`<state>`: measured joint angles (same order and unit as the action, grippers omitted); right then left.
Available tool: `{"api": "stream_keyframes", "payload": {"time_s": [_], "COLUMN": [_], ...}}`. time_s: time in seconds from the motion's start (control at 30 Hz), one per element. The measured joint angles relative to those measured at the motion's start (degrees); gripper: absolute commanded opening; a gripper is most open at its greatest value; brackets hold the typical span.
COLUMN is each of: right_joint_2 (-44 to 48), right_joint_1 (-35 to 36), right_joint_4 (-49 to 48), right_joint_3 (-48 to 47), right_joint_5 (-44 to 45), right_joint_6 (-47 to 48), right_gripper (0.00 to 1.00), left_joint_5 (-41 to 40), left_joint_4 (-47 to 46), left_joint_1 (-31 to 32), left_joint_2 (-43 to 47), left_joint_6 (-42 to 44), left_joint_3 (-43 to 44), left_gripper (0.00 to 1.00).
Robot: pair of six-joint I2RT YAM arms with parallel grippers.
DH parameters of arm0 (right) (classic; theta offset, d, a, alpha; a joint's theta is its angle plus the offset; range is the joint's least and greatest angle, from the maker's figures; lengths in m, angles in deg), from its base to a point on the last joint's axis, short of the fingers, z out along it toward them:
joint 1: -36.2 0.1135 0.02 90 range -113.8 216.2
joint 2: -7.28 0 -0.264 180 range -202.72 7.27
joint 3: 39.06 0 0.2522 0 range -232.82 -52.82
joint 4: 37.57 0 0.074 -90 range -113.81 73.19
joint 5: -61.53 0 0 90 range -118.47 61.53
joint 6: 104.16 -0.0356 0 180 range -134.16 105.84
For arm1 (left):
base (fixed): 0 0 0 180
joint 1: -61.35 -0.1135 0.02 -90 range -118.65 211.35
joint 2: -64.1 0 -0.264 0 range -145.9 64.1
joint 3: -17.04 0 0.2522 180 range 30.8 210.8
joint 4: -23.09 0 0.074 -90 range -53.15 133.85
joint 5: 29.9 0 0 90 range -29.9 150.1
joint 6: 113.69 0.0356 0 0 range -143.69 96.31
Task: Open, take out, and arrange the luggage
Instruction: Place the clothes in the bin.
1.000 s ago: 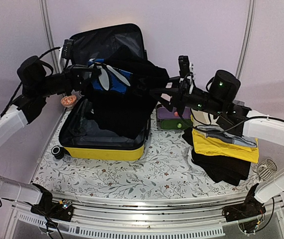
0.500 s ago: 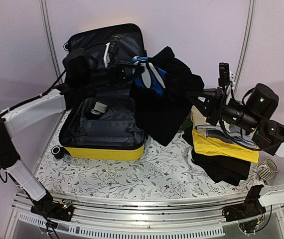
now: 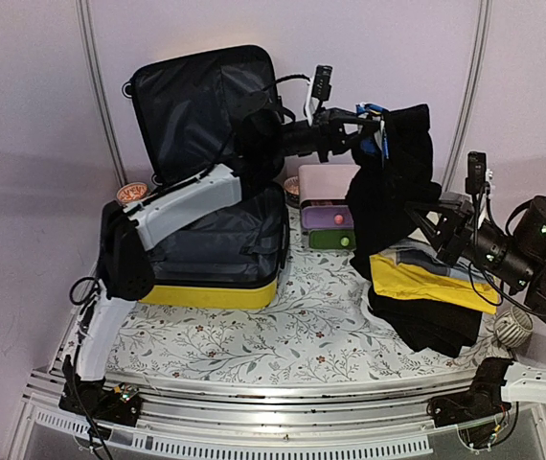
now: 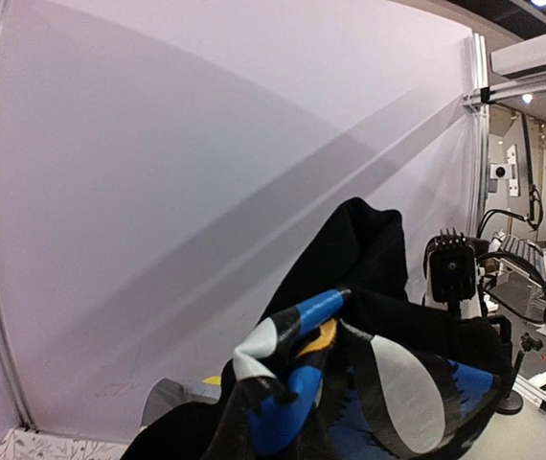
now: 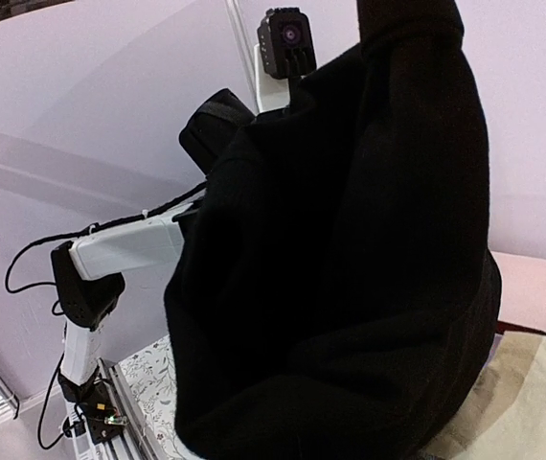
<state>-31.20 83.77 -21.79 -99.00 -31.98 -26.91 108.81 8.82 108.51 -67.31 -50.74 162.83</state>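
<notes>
The left gripper [image 3: 367, 123] pinches a black garment [image 3: 393, 192] hanging right of the open yellow suitcase [image 3: 201, 292], while the right gripper [image 3: 426, 222] is pressed together at the garment's edge.

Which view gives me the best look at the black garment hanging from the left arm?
Top external: it shows the black garment at full length, hanging from the left gripper. Left wrist shows only its bunched top with the blue-and-white print. Right wrist shows just black fabric filling most of the frame.
</notes>
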Motion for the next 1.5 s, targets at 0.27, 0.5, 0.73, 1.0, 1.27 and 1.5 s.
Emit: {"api": "stream_keyframes", "payload": {"time_s": [0.27,0.5,0.73,1.0,1.27,1.5], "right_joint_2": [8.4,9.0,10.0,6.1,3.4,3.7], "right_joint_1": [0.0,0.0,0.0,0.0,0.0,0.0], "right_joint_4": [8.5,17.8,29.7,36.0,45.0,44.8], "right_joint_3": [3.2,2.6,2.7,1.8,0.3,-2.9], "right_joint_5": [10.5,27.2,42.8,52.9,57.0,58.3], "right_joint_6": [-4.3,-11.9,-27.9,-36.1,-46.5,-41.8], "right_gripper": [0.01,0.01,0.01,0.02,0.41,0.65], "left_joint_5": [-6.2,-17.4,-28.3,-30.3,-35.1,-35.6], "left_joint_4": [-10.3,-16.0,-18.1,-17.0,-9.0,-5.1], "left_joint_1": [3.7,7.3,12.2,12.4,11.3,10.6], "left_joint_2": [-13.3,-19.8,-23.8,-18.3,-7.4,0.9], "left_joint_6": [-3.7,-0.6,3.1,3.7,6.5,6.9], "left_joint_3": [8.1,9.5,11.6,1.7,-5.9,-10.6], "left_gripper": [0.00,0.54,0.98,0.98,0.98,0.98]}}
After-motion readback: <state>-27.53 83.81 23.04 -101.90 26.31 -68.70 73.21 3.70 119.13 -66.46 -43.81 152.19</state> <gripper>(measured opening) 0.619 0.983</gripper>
